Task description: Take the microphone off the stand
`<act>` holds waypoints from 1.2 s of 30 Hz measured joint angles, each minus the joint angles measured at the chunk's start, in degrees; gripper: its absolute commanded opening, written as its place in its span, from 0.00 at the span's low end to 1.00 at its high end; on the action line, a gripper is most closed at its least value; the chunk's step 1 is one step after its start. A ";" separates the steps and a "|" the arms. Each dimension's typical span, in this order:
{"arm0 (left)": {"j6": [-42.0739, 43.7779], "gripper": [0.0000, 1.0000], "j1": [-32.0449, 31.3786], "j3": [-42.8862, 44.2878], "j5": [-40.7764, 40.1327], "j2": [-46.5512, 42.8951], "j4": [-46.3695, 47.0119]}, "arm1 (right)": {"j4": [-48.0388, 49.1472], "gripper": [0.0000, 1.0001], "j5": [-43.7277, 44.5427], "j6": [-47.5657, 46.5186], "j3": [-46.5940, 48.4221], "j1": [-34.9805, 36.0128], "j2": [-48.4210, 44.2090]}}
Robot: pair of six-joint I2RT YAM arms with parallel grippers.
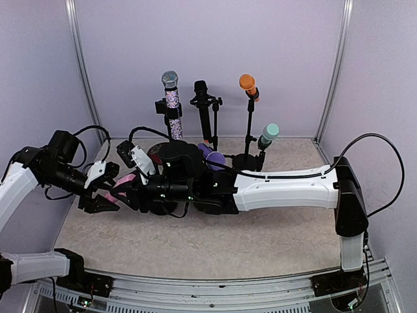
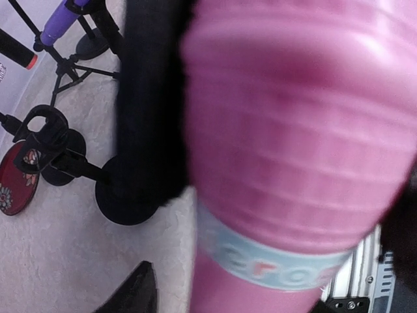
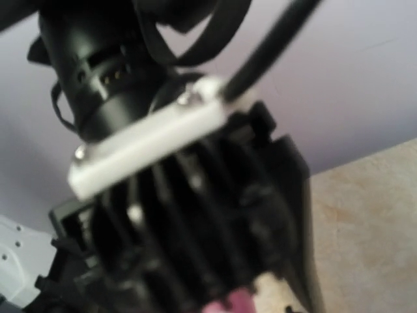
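Left fingers: one dark finger (image 2: 140,290) shows at the bottom of the left wrist view, with a sliver of table between it and the pink shaft. The other finger is out of frame, but the left gripper (image 1: 98,199) is still closing, not yet clamped on anything.
Task item: the pink microphone (image 2: 293,163) fills that view, blurred, with a pale-blue lettered band under its head. From above it is held high over the table's left side, between the two grippers.
Right fingers: hidden. The right gripper (image 1: 135,188) is lost in a dark knot of parts, and its opening cannot be told.
Left arm: reaches in from the left, bent, wrist well above the table.
Right arm: stretched nearly flat across the table from the right, its wrist meeting the left one.
Hard to make out: the right wrist view gives only a blurred black housing and a speck of pink. The pink microphone is not in a holder.
Nearby: a black stand clip (image 2: 39,130), a purple microphone (image 1: 212,156), a red flowered disc (image 2: 16,176).
Room: upright stands crowd the back wall, and bare table (image 1: 260,241) runs toward the near edge.
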 measured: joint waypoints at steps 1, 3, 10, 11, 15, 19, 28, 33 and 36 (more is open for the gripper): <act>-0.37 0.35 0.00 -0.24 0.15 -0.28 0.02 | 0.39 0.12 0.07 0.04 0.00 -0.09 0.00; -0.74 0.25 -0.07 -0.85 0.26 -0.79 0.48 | 1.09 0.41 0.20 0.39 -0.02 -0.33 0.00; 0.55 0.22 3.58 -2.16 -1.40 0.57 2.71 | 5.68 0.88 3.30 0.68 -6.10 -0.96 -1.53; 0.63 0.22 5.60 -2.45 -2.05 1.40 3.15 | 5.97 0.88 4.44 0.44 -7.93 -0.96 -2.32; 0.33 0.27 13.62 -4.13 -5.88 5.62 7.74 | 6.73 0.88 9.25 -0.50 -13.53 -0.96 -5.46; -2.75 0.32 18.47 -6.88 -10.97 10.08 15.65 | 6.80 0.85 14.69 -0.70 -15.80 -0.94 -7.37; -15.26 0.34 19.98 -8.26 -28.39 29.29 35.56 | 3.93 0.77 28.02 -1.14 -12.26 -0.74 -1.79; -19.06 0.38 20.46 -8.15 -35.82 38.64 42.29 | 1.90 0.71 33.20 -2.34 -6.10 -1.18 7.21; -20.02 0.42 20.65 -7.02 -38.03 39.91 44.96 | 0.72 0.71 35.54 -2.67 -3.54 -1.64 10.97</act>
